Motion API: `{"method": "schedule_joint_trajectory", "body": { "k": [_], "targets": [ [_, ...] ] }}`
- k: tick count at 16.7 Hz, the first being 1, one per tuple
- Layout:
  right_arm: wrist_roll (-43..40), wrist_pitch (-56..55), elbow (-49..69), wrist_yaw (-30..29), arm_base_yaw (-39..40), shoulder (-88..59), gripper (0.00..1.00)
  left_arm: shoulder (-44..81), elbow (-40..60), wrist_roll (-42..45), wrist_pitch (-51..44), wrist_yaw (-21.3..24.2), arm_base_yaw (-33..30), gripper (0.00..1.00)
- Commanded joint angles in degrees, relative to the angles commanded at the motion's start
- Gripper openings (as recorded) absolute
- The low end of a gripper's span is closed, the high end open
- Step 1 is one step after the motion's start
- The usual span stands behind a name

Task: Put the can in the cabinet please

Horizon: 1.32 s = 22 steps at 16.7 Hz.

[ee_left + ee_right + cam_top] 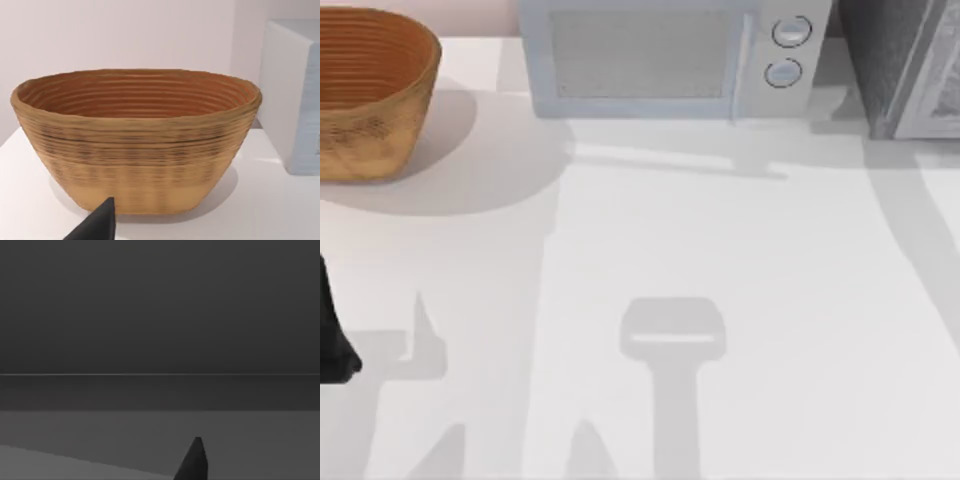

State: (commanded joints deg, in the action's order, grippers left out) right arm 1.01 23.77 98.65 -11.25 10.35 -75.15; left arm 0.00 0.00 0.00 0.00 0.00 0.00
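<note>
Basket: woven wicker, ribbed, matt. Microwave: smooth white plastic. Cabinet: speckled dark grey. Table: smooth, matt white.

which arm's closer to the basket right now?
Left. The left arm sits at the table's left edge, in front of the basket, and its wrist view looks straight at the basket from nearby. The right wrist view is dark, so the right arm's spot can't be judged.

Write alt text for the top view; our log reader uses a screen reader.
A white table seen from above, with a woven basket at its back left, a white microwave at the back centre and the dark grey cabinet at the back right. A dark arm part sits at the left edge.
</note>
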Motion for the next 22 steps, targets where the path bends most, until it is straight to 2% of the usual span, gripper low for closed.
{"method": "schedule_joint_trajectory", "body": {
  "k": [10,13,22],
  "targets": [
    [0.16,1.36,5.11,-0.03,-0.59,-4.35,0.0,0.0,0.0,0.0,0.0,0.0,0.0,1.0],
    [0.1,3.74,14.34,0.44,-1.4,-11.49,0.0,0.0,0.0,0.0,0.0,0.0,0.0,1.0],
    [-0.03,12.94,51.99,3.3,-4.05,-38.28,0.0,0.0,0.0,0.0,0.0,0.0,0.0,1.0]
  ]
}}
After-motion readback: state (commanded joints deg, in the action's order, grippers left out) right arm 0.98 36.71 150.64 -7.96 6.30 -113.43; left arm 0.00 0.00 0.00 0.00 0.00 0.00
